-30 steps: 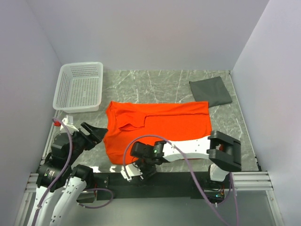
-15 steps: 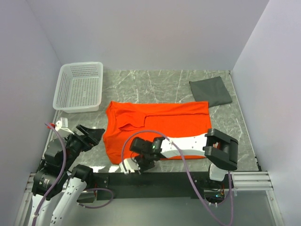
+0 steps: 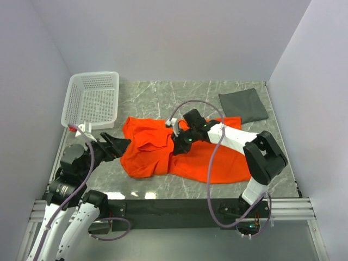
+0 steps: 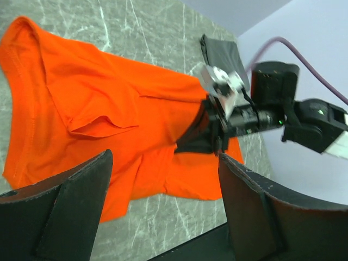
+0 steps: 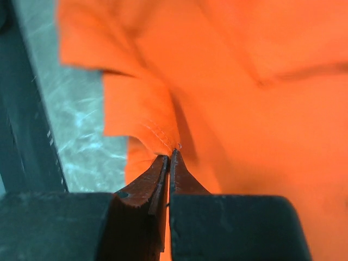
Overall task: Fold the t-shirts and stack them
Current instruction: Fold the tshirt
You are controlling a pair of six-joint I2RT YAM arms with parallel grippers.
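The bright orange t-shirt (image 3: 217, 163) lies spread in the middle of the table, its near hem lifted and bunched. My right gripper (image 3: 176, 147) is over the shirt's middle, shut on a stitched hem of the orange cloth (image 5: 157, 130); in the right wrist view the jaws (image 5: 171, 156) pinch that hem tightly. My left gripper (image 3: 122, 144) hovers at the shirt's left edge, open, nothing between its fingers (image 4: 70, 206). The left wrist view shows the orange shirt (image 4: 98, 109) and the right gripper (image 4: 187, 145) on it. The dark grey t-shirt (image 3: 243, 105) lies folded at the back right.
A white lattice basket (image 3: 92, 100) stands at the back left, close behind the left arm. Walls enclose the table on three sides. The black rail (image 3: 179, 206) runs along the near edge. Bare marble (image 3: 185, 92) shows behind the orange shirt.
My right gripper closed on the shirt's near hem and carried it away from the front edge to the shirt's middle, rumpling the cloth. The left gripper edged toward the shirt's left side.
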